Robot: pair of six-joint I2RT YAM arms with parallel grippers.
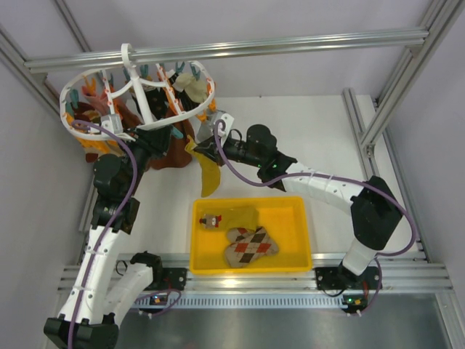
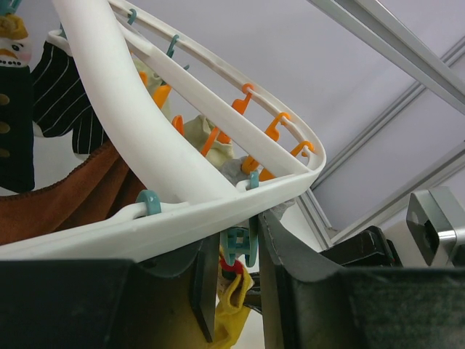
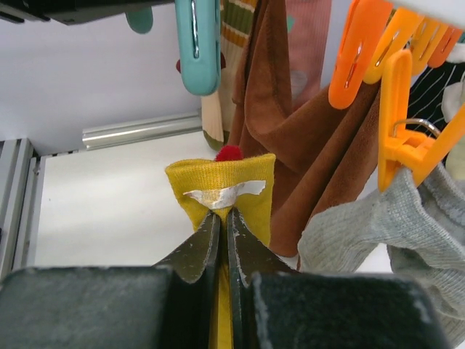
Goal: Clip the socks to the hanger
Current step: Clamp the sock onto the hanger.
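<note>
The white round hanger hangs at the back left, and its rim crosses the left wrist view. My left gripper is under that rim, shut on a teal clip. My right gripper is shut on a mustard-yellow sock, whose cuff points up under the teal clip. That sock dangles below the right gripper. In the left wrist view the cuff sits just beneath the clip. The left gripper is beside the right one. An argyle sock and another mustard sock lie in the bin.
A yellow bin stands at the near middle of the table. Rust-brown socks, a grey sock and orange clips hang close behind the held sock. An aluminium rail carries the hanger.
</note>
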